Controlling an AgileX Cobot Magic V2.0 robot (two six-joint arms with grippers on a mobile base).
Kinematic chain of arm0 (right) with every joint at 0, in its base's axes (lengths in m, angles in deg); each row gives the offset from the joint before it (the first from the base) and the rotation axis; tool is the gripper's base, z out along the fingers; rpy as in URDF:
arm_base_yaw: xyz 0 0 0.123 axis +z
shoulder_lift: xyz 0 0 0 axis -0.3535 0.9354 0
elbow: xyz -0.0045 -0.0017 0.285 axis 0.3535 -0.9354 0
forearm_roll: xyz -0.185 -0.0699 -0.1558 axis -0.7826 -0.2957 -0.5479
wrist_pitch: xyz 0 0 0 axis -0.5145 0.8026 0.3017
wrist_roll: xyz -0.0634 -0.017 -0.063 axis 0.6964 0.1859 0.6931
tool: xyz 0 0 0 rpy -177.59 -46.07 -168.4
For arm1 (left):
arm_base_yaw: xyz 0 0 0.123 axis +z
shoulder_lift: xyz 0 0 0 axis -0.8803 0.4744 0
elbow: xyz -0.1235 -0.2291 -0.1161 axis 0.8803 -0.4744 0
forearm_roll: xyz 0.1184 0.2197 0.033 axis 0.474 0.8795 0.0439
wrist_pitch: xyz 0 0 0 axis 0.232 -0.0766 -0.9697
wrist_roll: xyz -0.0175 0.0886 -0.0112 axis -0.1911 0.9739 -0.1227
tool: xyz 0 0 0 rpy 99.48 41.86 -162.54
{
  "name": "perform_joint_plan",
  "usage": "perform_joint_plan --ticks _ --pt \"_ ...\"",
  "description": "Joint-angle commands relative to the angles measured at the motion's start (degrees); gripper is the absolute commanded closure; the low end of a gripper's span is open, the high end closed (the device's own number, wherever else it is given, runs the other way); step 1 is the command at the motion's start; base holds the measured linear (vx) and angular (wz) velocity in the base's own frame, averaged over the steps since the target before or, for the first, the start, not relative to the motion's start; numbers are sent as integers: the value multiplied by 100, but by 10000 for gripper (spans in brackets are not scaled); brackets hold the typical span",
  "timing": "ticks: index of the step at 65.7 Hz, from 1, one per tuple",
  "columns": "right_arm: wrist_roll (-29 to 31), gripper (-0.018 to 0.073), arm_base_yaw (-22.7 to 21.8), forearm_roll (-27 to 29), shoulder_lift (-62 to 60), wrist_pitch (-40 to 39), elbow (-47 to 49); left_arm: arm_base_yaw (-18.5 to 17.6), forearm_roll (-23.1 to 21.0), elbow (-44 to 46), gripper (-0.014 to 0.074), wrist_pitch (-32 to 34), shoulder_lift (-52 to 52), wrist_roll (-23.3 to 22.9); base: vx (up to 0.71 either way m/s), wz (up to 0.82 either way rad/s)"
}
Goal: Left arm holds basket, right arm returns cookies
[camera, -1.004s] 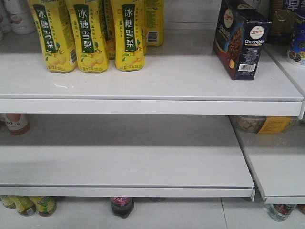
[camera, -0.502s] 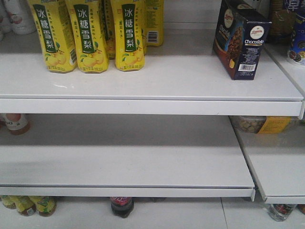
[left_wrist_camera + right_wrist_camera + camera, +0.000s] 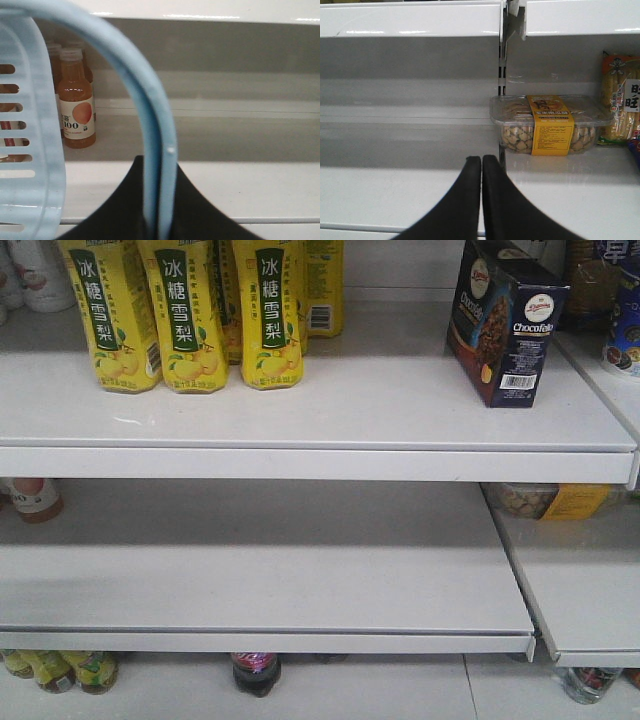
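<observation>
The dark navy cookies box (image 3: 505, 320) stands upright on the upper white shelf (image 3: 330, 420) at the right, in the front view. No arm shows in that view. In the left wrist view my left gripper (image 3: 159, 167) is shut on the light blue handle of the basket (image 3: 145, 100); the basket's slotted side (image 3: 20, 150) fills the left edge. In the right wrist view my right gripper (image 3: 481, 162) is shut and empty, its black fingers touching, over the edge of a lower white shelf (image 3: 395, 195).
Yellow pear-drink bottles (image 3: 185, 315) stand at the upper shelf's left. A clear tub of biscuits with a yellow label (image 3: 550, 125) and a snack bag (image 3: 620, 100) sit on the right shelf. Orange drink bottles (image 3: 76, 100) stand behind the basket. Bottles (image 3: 256, 672) stand on the floor.
</observation>
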Motion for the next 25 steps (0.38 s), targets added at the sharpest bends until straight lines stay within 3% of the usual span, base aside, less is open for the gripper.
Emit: perform_joint_plan --ticks 1,25 --pt "51 567 0 7 -53 -454 -13 13 60 -47 603 584 -133 117 0 0" --pt "51 567 0 7 -53 -454 -13 13 60 -47 603 584 -133 117 0 0"
